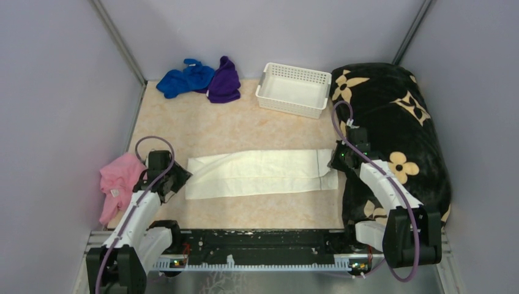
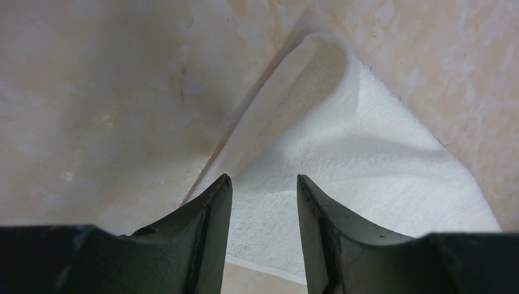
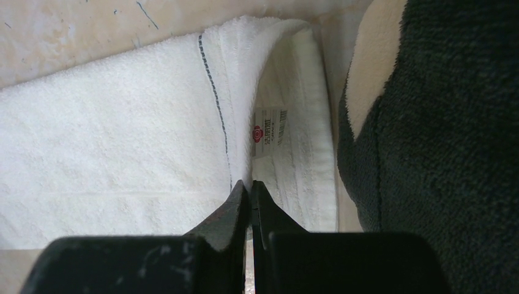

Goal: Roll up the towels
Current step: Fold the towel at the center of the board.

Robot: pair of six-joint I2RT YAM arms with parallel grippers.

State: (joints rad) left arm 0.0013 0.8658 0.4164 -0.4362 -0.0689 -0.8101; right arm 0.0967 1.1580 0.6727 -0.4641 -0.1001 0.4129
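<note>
Fingers of the right gripper (image 3: 250, 187) pinch shut on the cream towel's (image 1: 260, 173) folded end beside the black blanket (image 3: 440, 122), the left gripper (image 2: 263, 184) half-open over its far corner, where a thin pinch could slip.

2 white-shelled arms with black joints and bases, a purple cable looped along each, ending in black, tapered gripper fingers (image 2: 208, 239).
</note>
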